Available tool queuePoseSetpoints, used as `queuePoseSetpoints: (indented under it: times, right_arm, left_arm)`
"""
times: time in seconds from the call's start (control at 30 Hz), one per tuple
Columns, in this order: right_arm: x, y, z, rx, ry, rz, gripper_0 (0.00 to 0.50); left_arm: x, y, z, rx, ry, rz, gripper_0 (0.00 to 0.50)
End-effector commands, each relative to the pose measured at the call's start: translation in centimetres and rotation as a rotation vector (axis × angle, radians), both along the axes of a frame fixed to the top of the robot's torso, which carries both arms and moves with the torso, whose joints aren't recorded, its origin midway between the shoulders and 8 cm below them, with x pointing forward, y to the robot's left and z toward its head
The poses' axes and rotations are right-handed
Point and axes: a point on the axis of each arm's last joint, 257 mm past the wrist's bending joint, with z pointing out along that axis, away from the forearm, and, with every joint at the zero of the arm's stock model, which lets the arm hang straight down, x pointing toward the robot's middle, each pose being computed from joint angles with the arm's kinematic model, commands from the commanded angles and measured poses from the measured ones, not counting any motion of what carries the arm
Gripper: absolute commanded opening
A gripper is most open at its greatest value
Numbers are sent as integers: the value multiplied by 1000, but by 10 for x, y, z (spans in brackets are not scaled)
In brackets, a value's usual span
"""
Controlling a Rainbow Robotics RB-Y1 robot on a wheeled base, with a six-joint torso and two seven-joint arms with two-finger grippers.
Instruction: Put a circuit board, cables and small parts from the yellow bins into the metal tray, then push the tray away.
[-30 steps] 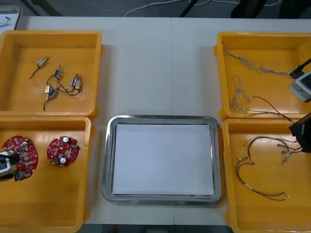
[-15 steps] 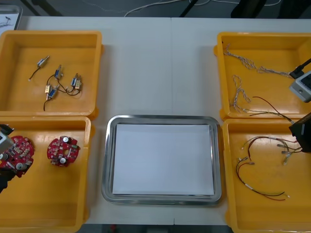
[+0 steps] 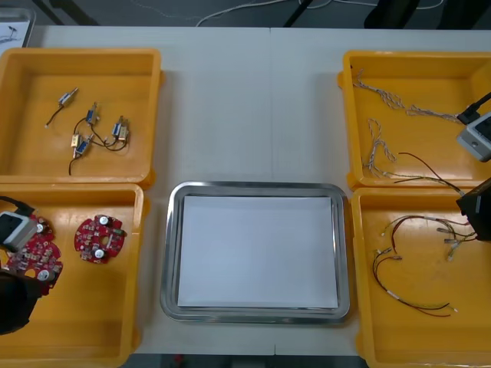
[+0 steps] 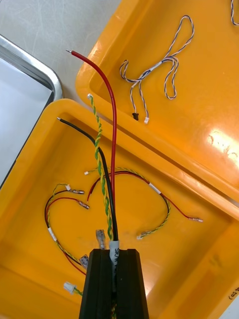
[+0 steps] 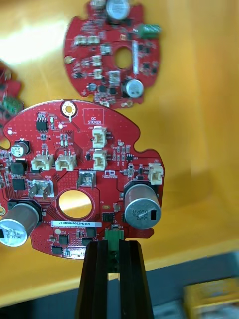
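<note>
Fingertips [image 5: 94,271] of our left end effector [image 5: 112,247] pinch a circuit board [image 5: 84,149] by its nearest edge connector [image 5: 114,234], sparing its components [image 5: 142,209], a second board [image 5: 99,50] beyond; our right end effector [image 4: 113,255] clamps cables [image 4: 114,139] over its yellow bin [image 4: 189,269], metal tray [image 4: 40,67] beyond.

Your round red circuit board [image 5: 84,174] carries white sockets and a green connector; your thin cable bundle [image 4: 112,224] runs red, black and twisted yellow-green.
</note>
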Motion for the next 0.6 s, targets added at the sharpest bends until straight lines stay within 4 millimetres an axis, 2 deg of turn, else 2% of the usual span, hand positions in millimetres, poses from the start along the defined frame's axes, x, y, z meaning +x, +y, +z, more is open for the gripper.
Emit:
queuePoseSetpoints:
  times: [0.03, 0.6]
  right_arm:
    - [-4, -10, 7, -38, -18, -14, 0]
    - [-4, -10, 7, -38, -18, -14, 0]
  left_arm:
    - [11, -1, 14, 77, -39, -106, 0]
    - [36, -14, 36, 61, -95, -78, 0]
